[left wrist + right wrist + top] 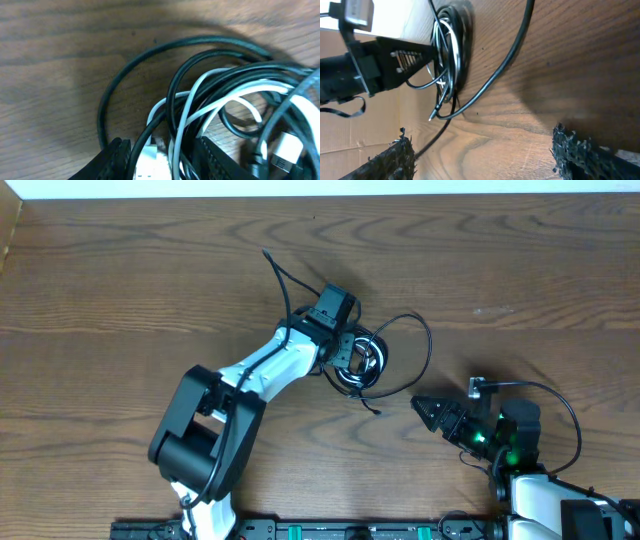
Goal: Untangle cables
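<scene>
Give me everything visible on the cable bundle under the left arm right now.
The cable bundle is a small coil of thin, glossy black cords with a white cord wound through it. It lies flat on the wooden table, near the middle. One black loop swings out to the right, and a loose tail runs down-right. A white plug shows at the coil's edge. The left gripper straddles several strands; whether it pinches them is unclear.

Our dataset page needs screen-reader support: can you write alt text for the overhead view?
Seen from above, the left gripper is down on a small coil of cables on a wooden table, with one black loop trailing to the right. The right gripper sits at lower right, pointing at the coil without touching it.
</scene>
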`<state>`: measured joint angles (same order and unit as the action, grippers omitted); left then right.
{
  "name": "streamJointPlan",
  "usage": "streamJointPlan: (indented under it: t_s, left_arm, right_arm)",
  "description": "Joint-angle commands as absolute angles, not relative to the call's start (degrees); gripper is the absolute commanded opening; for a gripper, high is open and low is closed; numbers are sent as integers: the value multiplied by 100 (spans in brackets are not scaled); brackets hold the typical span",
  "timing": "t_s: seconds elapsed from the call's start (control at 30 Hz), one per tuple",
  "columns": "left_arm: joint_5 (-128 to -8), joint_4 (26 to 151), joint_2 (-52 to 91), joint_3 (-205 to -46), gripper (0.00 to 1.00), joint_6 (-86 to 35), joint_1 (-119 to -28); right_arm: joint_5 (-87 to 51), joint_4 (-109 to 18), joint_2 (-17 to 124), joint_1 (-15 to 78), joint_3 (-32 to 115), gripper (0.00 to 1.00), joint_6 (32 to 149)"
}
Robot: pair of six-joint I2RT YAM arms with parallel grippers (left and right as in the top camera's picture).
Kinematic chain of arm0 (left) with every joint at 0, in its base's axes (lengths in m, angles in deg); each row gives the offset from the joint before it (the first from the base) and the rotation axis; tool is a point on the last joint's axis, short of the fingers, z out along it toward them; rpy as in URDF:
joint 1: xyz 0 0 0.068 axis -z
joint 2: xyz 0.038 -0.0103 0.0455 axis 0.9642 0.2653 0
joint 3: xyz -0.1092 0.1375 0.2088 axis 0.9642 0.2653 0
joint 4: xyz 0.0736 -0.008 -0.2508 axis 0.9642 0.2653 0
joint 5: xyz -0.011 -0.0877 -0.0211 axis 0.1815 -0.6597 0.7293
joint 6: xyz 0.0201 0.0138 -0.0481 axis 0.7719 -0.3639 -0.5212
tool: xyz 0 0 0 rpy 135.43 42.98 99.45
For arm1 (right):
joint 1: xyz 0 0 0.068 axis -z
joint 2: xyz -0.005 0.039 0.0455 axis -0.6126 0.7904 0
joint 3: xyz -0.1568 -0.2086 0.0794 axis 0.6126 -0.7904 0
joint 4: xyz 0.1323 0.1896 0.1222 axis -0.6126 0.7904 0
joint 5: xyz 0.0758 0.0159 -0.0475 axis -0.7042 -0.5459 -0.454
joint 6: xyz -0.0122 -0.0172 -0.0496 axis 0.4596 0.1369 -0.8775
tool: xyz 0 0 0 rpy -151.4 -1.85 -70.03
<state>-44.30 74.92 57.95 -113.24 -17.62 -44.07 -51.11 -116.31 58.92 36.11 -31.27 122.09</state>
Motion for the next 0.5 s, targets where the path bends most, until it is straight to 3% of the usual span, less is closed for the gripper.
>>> streamJointPlan:
  t_s: [0.0, 0.07, 0.47]
  left_arm:
    - [-4589, 7503, 5955, -11310, 48, -1666, -4392]
    - [-4618, 7501, 5955, -11310, 52, -1666, -4392]
    - [-4913, 7461, 5972, -11310, 52, -1533, -4256]
  right_arm:
    - [-4888, -11456, 5962, 3619, -3193, 88, 12080]
    - [-4844, -11451, 5962, 3617, -3193, 88, 12072]
    - [-4577, -11121, 5962, 3619, -3195, 89, 12056]
